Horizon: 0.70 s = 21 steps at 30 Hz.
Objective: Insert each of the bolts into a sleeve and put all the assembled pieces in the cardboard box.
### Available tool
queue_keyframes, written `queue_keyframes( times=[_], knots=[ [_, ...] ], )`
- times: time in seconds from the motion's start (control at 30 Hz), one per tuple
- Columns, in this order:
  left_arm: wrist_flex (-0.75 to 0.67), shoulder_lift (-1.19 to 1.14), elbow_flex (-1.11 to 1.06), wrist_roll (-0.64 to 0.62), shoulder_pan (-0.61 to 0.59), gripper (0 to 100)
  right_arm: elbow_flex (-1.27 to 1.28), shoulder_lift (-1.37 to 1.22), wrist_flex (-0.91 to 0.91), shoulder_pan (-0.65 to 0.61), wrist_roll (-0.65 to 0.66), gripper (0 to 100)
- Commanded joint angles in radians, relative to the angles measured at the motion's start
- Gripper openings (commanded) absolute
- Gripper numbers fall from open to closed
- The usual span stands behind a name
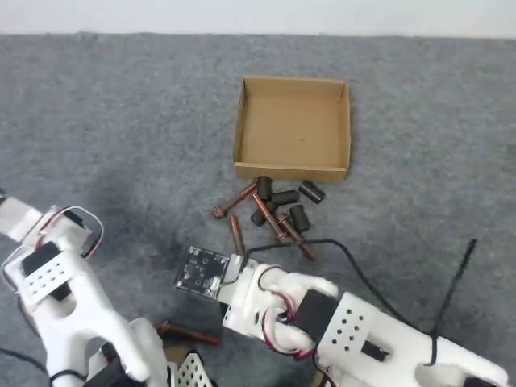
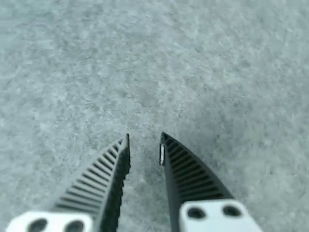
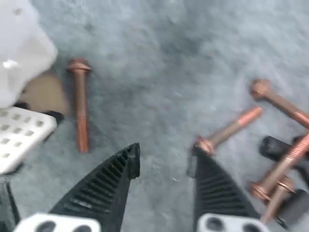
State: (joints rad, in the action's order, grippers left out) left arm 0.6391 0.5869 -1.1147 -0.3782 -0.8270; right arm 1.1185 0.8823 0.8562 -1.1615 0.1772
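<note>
1. The left arm (image 1: 56,298) stands at the near left corner. The left gripper (image 2: 145,145) hangs over bare grey carpet (image 2: 145,58), its ribbed jaws slightly apart with nothing between them.
2. A lone bolt (image 1: 187,331) lies flat on the carpet near the front edge, between the two arms and well apart from the others.
3. The right arm (image 1: 347,322) stretches in from the lower right toward the middle. The right gripper (image 3: 164,159) is low over the carpet, jaws wide apart and holding nothing. The lone bolt lies to one side of it and the heap to the other.
4. Copper-coloured bolts (image 1: 237,234) lie crossed in a loose heap at the centre, just beyond the right arm.
5. Short black sleeves (image 1: 285,197) are scattered along the heap's far side, several touching bolts. Whether any bolt sits inside a sleeve cannot be told.
6. The box (image 1: 290,171) sits open-topped just behind the heap, the nearest sleeve just beside its front wall.
</note>
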Motion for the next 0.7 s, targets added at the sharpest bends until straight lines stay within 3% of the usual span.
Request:
queue_keyframes(
  times=[0.0,0.2,0.67],
  knots=[
    [-0.028,-0.003,0.053,-0.035,-0.028,10,0.057,-0.007,-0.134,-0.041,-0.058,16.2],
    [-0.028,-0.003,0.059,-0.052,-0.029,10,0.118,-0.008,-0.193,-0.179,-0.084,16.3],
    [0.017,-0.298,0.265,-0.054,-0.046,10,0.175,-0.073,-0.282,-0.278,-0.089,18.4]
  ],
)
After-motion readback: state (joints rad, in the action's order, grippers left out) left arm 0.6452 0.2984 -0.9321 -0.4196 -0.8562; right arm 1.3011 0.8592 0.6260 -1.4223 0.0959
